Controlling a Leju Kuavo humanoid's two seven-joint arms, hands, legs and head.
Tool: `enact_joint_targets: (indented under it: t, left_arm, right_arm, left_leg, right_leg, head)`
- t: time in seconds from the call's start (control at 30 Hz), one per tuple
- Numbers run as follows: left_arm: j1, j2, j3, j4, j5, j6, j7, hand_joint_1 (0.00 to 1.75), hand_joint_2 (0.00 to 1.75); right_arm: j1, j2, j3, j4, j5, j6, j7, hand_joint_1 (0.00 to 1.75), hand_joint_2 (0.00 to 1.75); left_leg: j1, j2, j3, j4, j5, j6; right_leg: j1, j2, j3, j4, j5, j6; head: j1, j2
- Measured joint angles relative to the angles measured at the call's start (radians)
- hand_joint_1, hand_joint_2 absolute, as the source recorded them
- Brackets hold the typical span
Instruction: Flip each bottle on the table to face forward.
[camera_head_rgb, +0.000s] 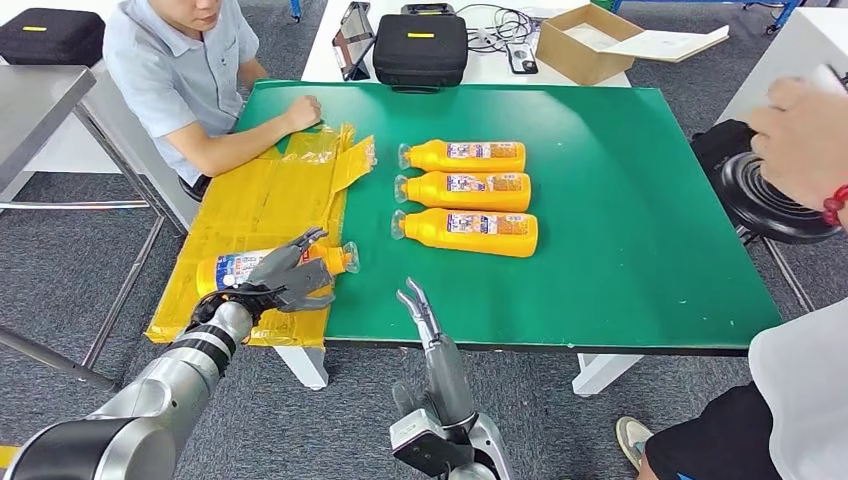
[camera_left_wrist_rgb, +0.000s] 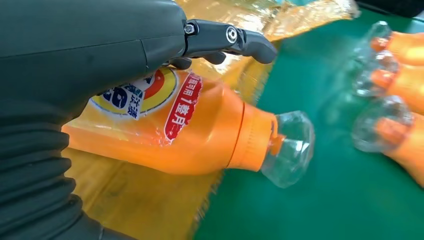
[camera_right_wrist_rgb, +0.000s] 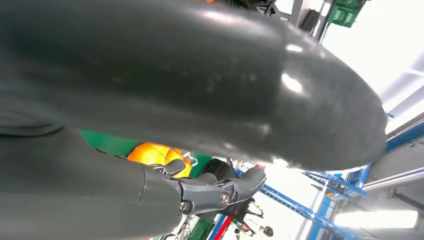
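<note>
Three orange bottles lie side by side mid-table, labels up, clear caps to the left. A fourth orange bottle lies on yellow plastic wrap at the table's front left corner, cap toward the centre. My left hand hovers open over it, not holding it. The left wrist view shows this bottle under my left hand, its red and blue label facing the camera. My right hand stands at the front edge, fingers straight, holding nothing; the right wrist view shows it close up.
A person sits at the far left with a fist on the green table. Another person's hand hovers at the right edge. A black case and a cardboard box stand on the white table behind.
</note>
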Motion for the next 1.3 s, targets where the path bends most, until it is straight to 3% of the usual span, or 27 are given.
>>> enact_joint_targets:
  t: [0.1, 0.27, 0.4, 0.6, 0.73, 0.97, 1.1, 1.3]
  left_arm:
    - [0.018, -0.003, -0.018, -0.028, 0.059, 0.002, -0.041, 0.00, 1.75]
    - [0.094, -0.024, -0.042, -0.119, 0.217, 0.068, -0.138, 0.00, 1.75]
    - [0.190, -0.060, -0.061, -0.273, 0.403, 0.212, -0.208, 0.00, 1.75]
    - [0.290, -0.111, -0.094, -0.501, 0.687, 0.270, -0.206, 0.00, 1.75]
    - [0.372, -0.151, -0.123, -0.687, 1.063, 0.213, -0.141, 0.00, 1.75]
    - [0.474, -0.165, -0.169, -0.908, 1.218, 0.243, -0.130, 0.00, 1.75]
    - [0.552, -0.158, -0.187, -1.028, 1.272, 0.290, -0.146, 0.00, 1.75]
    - [0.701, -0.149, -0.197, -1.199, 1.183, 0.430, -0.221, 0.00, 1.75]
  right_arm:
    - [0.002, 0.002, -0.004, 0.000, 0.004, -0.002, 0.000, 0.00, 0.00]
    - [0.009, 0.002, -0.004, 0.000, 0.019, -0.013, 0.000, 0.00, 0.00]
    - [0.012, -0.003, -0.004, 0.000, 0.031, -0.044, 0.000, 0.00, 0.00]
    - [0.015, -0.014, -0.004, 0.000, 0.034, -0.095, 0.000, 0.00, 0.00]
    - [0.024, -0.022, -0.004, 0.000, 0.034, -0.130, 0.000, 0.00, 1.75]
    - [0.047, -0.027, -0.025, 0.000, 0.107, -0.166, 0.000, 0.00, 1.75]
    - [0.074, -0.025, -0.127, 0.005, 0.344, -0.170, 0.031, 0.00, 1.75]
    - [0.017, -0.075, -0.374, 0.078, 0.737, -0.170, 0.248, 0.00, 1.75]
  left_leg:
    - [0.000, 0.000, 0.000, 0.000, 0.000, 0.000]
    - [0.000, 0.001, -0.003, 0.000, 0.000, 0.000]
    - [-0.001, 0.002, -0.007, 0.001, 0.000, 0.000]
    - [-0.001, 0.003, -0.010, 0.001, -0.001, 0.000]
    - [0.000, 0.003, -0.012, 0.001, -0.001, 0.000]
    - [0.000, 0.003, -0.012, 0.001, -0.001, 0.000]
    - [0.000, 0.003, -0.013, 0.000, -0.001, 0.000]
    - [-0.002, 0.002, -0.013, 0.000, -0.001, 0.001]
  right_leg:
    - [0.000, 0.000, 0.000, 0.000, 0.000, 0.000]
    - [0.000, 0.001, -0.003, 0.000, 0.000, 0.000]
    - [0.000, 0.001, -0.007, 0.000, 0.000, 0.000]
    - [0.000, 0.003, -0.011, 0.000, 0.000, 0.000]
    - [0.000, 0.003, -0.012, 0.000, 0.000, 0.000]
    - [0.000, 0.003, -0.013, 0.000, 0.000, 0.000]
    - [0.000, 0.003, -0.013, 0.000, 0.000, 0.000]
    - [-0.002, 0.003, -0.013, -0.001, 0.000, 0.001]
  head:
    - [0.000, 0.000]
    - [0.000, 0.000]
    - [0.000, 0.000]
    - [0.000, 0.000]
    - [0.000, 0.000]
    - [0.000, 0.000]
    - [0.000, 0.000]
    - [0.000, 0.000]
